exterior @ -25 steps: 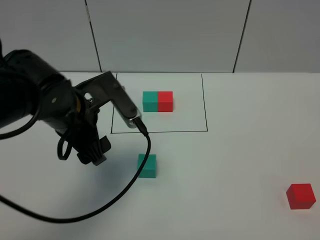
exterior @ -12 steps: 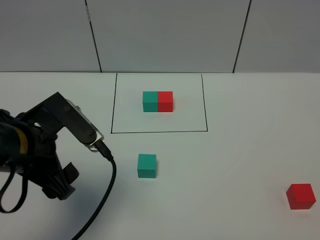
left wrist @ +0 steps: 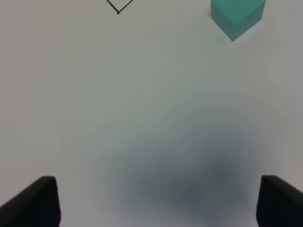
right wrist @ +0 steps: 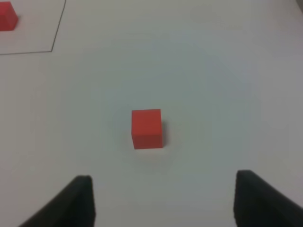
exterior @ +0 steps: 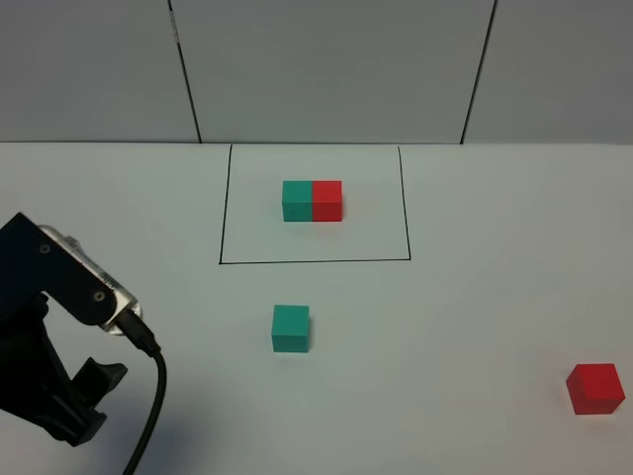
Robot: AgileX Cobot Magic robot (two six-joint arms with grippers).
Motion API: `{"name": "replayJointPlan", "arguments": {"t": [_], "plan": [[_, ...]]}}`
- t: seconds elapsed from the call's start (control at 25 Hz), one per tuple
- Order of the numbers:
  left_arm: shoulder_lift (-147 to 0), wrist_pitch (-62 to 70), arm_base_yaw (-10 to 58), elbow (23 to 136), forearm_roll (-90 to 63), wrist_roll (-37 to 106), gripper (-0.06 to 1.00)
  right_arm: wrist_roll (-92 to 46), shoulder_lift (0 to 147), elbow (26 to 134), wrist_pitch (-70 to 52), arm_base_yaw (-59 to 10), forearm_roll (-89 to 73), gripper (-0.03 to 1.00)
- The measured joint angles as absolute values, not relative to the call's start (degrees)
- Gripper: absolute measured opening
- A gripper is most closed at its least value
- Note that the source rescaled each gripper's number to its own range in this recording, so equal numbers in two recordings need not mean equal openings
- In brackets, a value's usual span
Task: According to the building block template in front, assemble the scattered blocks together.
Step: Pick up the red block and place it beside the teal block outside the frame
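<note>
White worktop (exterior: pixel 475 297), matte, evenly lit. At the far middle stands the building block template (exterior: pixel 312 201): a teal cube joined to a red cube, teal on the left, inside a thin black outline (exterior: pixel 315 261).

Just outside the near edge of that outline sits the loose teal cube (exterior: pixel 291 328), upright, touching nothing. At the near right of the worktop, well apart from it, sits the loose red cube (exterior: pixel 595 388), also alone.

Low at the near left is the left arm (exterior: pixel 49 336), with a black cable (exterior: pixel 148 416) trailing from it.

The left tool (left wrist: pixel 156 203) has its fingers spread wide, with only bare worktop and a soft shadow between them. It grips nothing. The teal cube lies ahead and off to one side, well clear.

The right tool (right wrist: pixel 163 198) has its fingers apart and is empty. The red cube lies ahead of the gap, roughly in line with it. It is not between the fingers and not touched.
</note>
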State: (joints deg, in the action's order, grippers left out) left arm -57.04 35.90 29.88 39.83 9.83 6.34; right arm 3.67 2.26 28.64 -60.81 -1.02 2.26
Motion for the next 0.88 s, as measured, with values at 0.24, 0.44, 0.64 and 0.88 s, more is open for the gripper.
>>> {"name": "replayJointPlan", "arguments": {"t": [0.24,0.44,0.64,0.88], "plan": [[-52.2,38.2,29.9,39.6,9.6,5.8,0.96,3.7,2.3,28.6,-60.8,-1.0,2.3,0.58],[-48.9,39.8,29.9,39.4,9.5,5.5,0.96,3.7,2.3,28.6,-60.8,-1.0,2.3,0.58],[-45.1,40.7,29.9,38.1,9.5,5.4,0.94,3.7,2.3,28.6,-60.8,-1.0,2.3,0.58],[-38.3,43.0,29.9,34.0,9.5,5.4,0.93,3.7,2.3,28.6,-60.8,-1.0,2.3,0.58]]}}
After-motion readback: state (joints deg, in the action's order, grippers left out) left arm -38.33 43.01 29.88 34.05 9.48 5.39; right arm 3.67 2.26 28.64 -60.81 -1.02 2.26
